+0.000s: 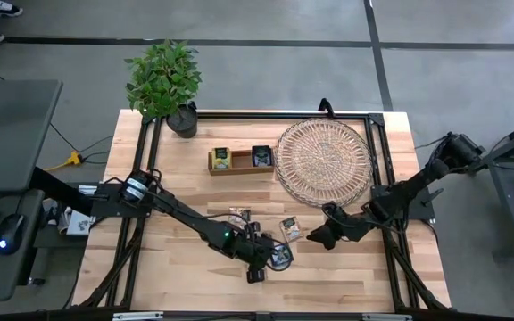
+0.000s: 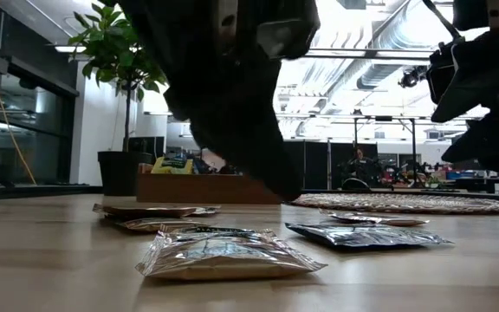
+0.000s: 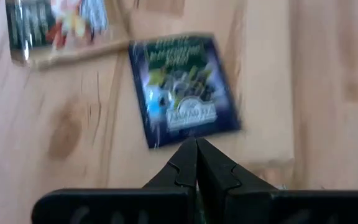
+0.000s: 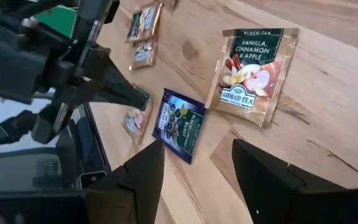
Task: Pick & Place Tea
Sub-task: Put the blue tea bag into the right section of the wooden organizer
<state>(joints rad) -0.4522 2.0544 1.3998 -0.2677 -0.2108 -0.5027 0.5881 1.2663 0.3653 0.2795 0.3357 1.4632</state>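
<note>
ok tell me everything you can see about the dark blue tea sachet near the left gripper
The dark blue tea sachet is a small, flat, square glossy packet printed with dark berries and pale lettering. It lies flat and unopened on the wooden table, slightly askew to the planks. The left gripper, fingers shut, points at its edge just short of it; whether they touch is unclear. The beige vanilla, cinnamon and apple sachet lies beside it, their corners touching. The right gripper is open nearby.

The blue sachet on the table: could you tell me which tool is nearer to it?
Left. The left tool, shut, sits right at the blue sachet's edge; the right tool, open, hovers a little farther off, beside it.
</note>
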